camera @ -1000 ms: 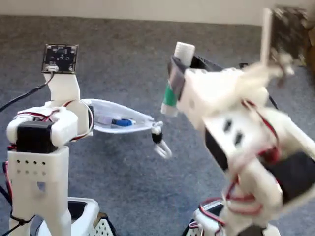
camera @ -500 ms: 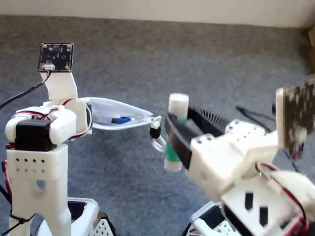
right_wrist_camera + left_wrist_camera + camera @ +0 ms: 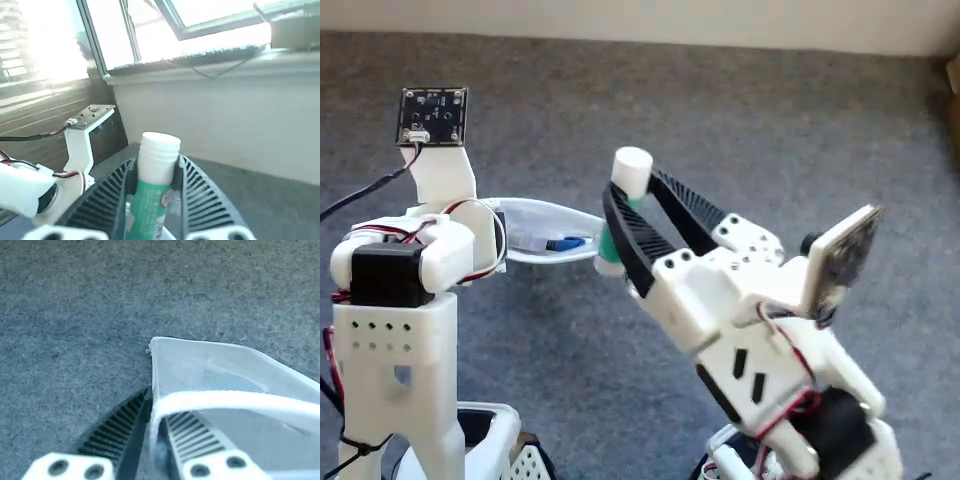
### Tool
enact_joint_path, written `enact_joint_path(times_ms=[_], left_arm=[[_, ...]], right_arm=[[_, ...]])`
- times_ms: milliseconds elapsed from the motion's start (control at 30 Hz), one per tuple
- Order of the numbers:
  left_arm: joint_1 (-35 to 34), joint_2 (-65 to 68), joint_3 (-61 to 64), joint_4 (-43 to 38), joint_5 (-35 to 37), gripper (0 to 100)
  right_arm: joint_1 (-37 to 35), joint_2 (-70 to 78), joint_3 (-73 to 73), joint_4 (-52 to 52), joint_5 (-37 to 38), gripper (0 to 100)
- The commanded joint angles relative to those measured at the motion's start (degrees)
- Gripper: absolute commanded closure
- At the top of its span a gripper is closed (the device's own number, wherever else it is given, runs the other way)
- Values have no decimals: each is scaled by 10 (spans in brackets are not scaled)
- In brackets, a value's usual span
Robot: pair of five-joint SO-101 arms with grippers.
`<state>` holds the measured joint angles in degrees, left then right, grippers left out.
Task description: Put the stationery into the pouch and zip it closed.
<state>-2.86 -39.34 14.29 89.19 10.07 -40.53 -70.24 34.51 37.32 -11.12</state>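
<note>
Green-bodied and white-capped, the glue stick [image 3: 632, 172] [image 3: 155, 172] stands nearly upright, clamped between the black ribbed fingers of the right gripper [image 3: 632, 185] [image 3: 155, 162]. In the high view its lower end meets the tip of the translucent mesh pouch [image 3: 545, 222] [image 3: 225, 380]. A small blue and white item [image 3: 563, 243] lies inside the pouch. The left gripper [image 3: 155, 407] is pinched on the pouch's white rim, above grey carpet [image 3: 770, 130].
</note>
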Motion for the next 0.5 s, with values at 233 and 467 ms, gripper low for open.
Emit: enact_joint_path(times_ms=[233,467], left_arm=[[-7,6,-16,-5,7,995],[-7,6,-16,-5,7,995]], right_arm=[[-26,-26,225,-399,26,994],[-53,-24,315,-522,28,994]])
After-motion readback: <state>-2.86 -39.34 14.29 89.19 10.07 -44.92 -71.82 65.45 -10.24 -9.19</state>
